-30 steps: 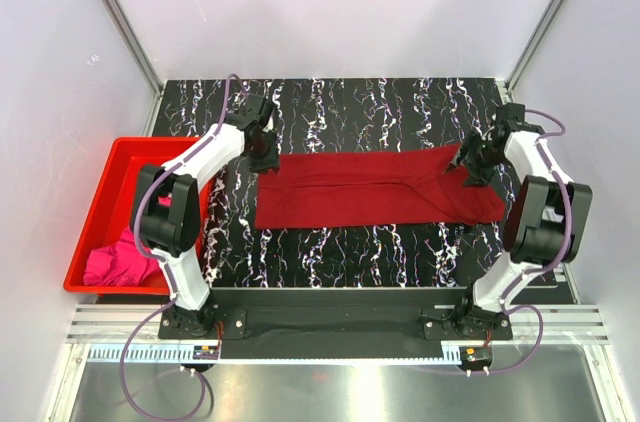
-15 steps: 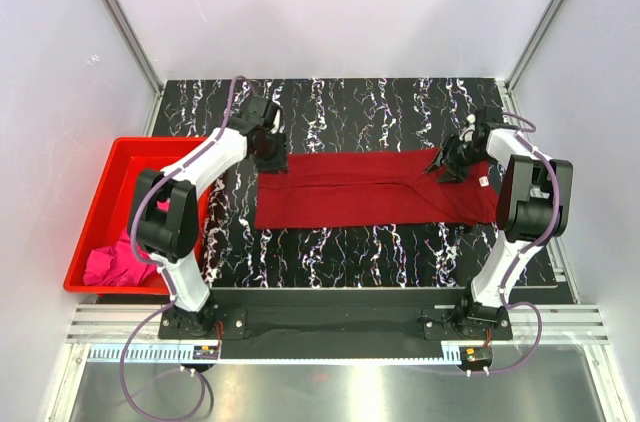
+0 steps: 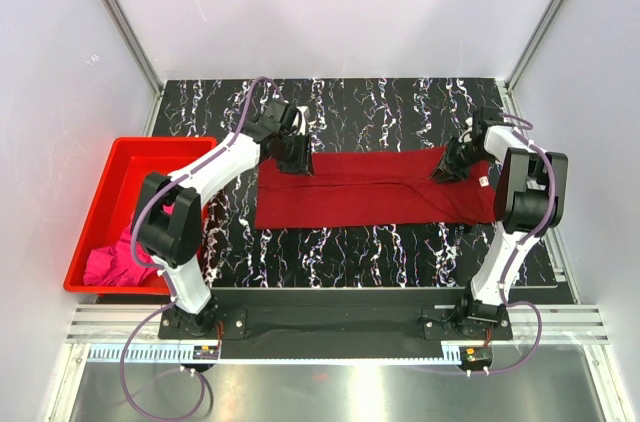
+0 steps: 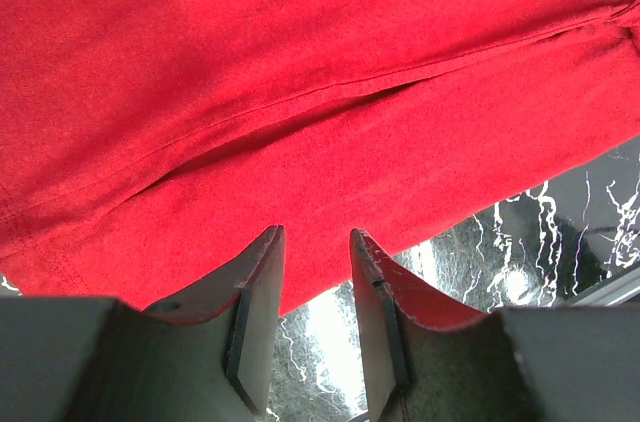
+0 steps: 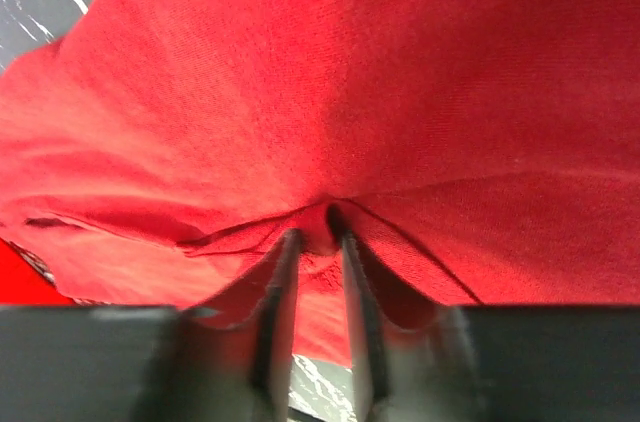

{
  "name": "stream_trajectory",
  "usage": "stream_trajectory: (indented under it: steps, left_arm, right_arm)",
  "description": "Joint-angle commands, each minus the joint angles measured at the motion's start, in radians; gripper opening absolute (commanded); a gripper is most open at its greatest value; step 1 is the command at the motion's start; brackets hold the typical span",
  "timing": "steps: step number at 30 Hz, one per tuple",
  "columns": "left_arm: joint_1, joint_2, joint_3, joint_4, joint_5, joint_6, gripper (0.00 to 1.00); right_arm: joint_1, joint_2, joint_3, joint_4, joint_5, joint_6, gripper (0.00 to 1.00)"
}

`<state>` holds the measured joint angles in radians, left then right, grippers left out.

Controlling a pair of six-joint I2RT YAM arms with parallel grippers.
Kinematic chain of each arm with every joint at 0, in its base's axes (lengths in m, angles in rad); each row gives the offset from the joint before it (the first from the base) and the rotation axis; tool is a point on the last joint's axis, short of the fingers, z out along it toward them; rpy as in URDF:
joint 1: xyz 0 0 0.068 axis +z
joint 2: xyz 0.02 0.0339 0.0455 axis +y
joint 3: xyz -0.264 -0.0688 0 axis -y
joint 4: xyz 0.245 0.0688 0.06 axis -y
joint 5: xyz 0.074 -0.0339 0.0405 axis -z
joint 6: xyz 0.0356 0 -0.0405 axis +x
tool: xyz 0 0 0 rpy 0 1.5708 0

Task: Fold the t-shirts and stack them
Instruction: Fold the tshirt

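Right gripper point(image 5: 315, 232) nipped a pucker of the limp dark crimson cloth t-shirt point(image 3: 360, 192) near its edge; left gripper point(image 4: 315, 234) hung half-open, empty.

Matt, soft-woven crimson t-shirt point(image 3: 360, 187) cloth on a glossy, white-veined black desk point(image 3: 380, 107); alongside, a smooth, shiny red plastic bin point(image 3: 110, 167).

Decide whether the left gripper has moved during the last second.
Yes: the left gripper moved right, away from the red bin, along the shirt's far edge.
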<state>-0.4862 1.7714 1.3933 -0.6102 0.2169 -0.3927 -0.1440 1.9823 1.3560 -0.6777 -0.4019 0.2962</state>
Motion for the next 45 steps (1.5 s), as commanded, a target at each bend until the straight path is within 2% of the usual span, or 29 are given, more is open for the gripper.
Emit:
stream_trajectory:
  steps: [1, 4, 8, 11, 12, 13, 16, 17, 19, 20, 21, 24, 25, 26, 27, 32, 36, 38, 41, 45]
  left_arm:
    - [0.001, -0.044, 0.023, 0.038, 0.030, -0.008, 0.38]
    - [-0.014, -0.044, 0.024, 0.067, 0.053, -0.003, 0.38]
    - [-0.054, -0.035, 0.024, 0.147, 0.094, 0.006, 0.44]
    - [-0.078, -0.024, 0.007, 0.251, 0.154, -0.017, 0.52]
    - [-0.103, -0.017, 0.007, 0.271, 0.157, -0.015, 0.58]
    - [-0.118, -0.007, 0.021, 0.295, 0.154, -0.009, 0.61]
    - [-0.175, 0.040, 0.062, 0.294, 0.138, 0.014, 0.64]
    - [-0.190, 0.052, 0.079, 0.300, 0.131, 0.024, 0.65]
    - [-0.238, 0.080, 0.090, 0.322, 0.104, 0.041, 0.67]
    - [-0.255, 0.085, 0.098, 0.329, 0.086, 0.061, 0.67]
    - [-0.288, 0.089, 0.098, 0.339, 0.072, 0.074, 0.67]
    - [-0.362, 0.108, 0.098, 0.395, 0.001, 0.139, 0.67]
    - [-0.382, 0.124, 0.102, 0.401, -0.022, 0.162, 0.67]
    - [-0.402, 0.138, 0.122, 0.403, -0.048, 0.198, 0.66]
    - [-0.431, 0.155, 0.140, 0.402, -0.074, 0.206, 0.65]
    - [-0.495, 0.281, 0.284, 0.368, -0.158, 0.173, 0.64]
    - [-0.545, 0.365, 0.377, 0.345, -0.243, 0.157, 0.66]
    - [-0.551, 0.404, 0.442, 0.317, -0.321, 0.146, 0.72]
    - [-0.554, 0.477, 0.529, 0.274, -0.379, 0.134, 0.72]
    - [-0.561, 0.537, 0.604, 0.248, -0.441, 0.129, 0.72]
  right_arm:
    - [0.017, 0.003, 0.038, -0.023, 0.006, -0.003, 0.23]
    - [0.034, -0.049, 0.016, -0.042, -0.011, 0.023, 0.10]
    - [0.064, -0.157, -0.050, -0.077, -0.006, 0.044, 0.07]
    - [0.075, -0.238, -0.115, -0.100, -0.011, 0.046, 0.07]
    - [0.076, -0.272, -0.148, -0.111, -0.014, 0.050, 0.07]
    - [0.077, -0.284, -0.164, -0.117, -0.015, 0.054, 0.10]
    - [0.077, -0.330, -0.221, -0.141, -0.055, 0.079, 0.31]
    - [0.077, -0.344, -0.233, -0.141, -0.098, 0.083, 0.46]
    - [0.066, -0.403, -0.245, -0.177, -0.065, 0.110, 0.61]
    - [0.051, -0.425, -0.241, -0.195, -0.020, 0.125, 0.76]
    - [0.031, -0.447, -0.224, -0.233, 0.051, 0.135, 0.79]
    - [-0.096, -0.496, -0.177, -0.327, 0.202, 0.178, 0.84]
    - [-0.144, -0.500, -0.178, -0.335, 0.207, 0.184, 0.83]
    - [-0.184, -0.502, -0.181, -0.345, 0.212, 0.198, 0.82]
    - [-0.242, -0.504, -0.193, -0.368, 0.244, 0.213, 0.77]
    - [-0.293, -0.519, -0.253, -0.342, 0.302, 0.251, 0.70]
    - [-0.371, -0.496, -0.297, -0.295, 0.252, 0.245, 0.73]
    - [-0.399, -0.470, -0.314, -0.284, 0.209, 0.262, 0.80]
    - [-0.414, -0.456, -0.350, -0.241, 0.160, 0.296, 0.84]
    - [-0.416, -0.396, -0.374, -0.197, 0.117, 0.325, 0.84]
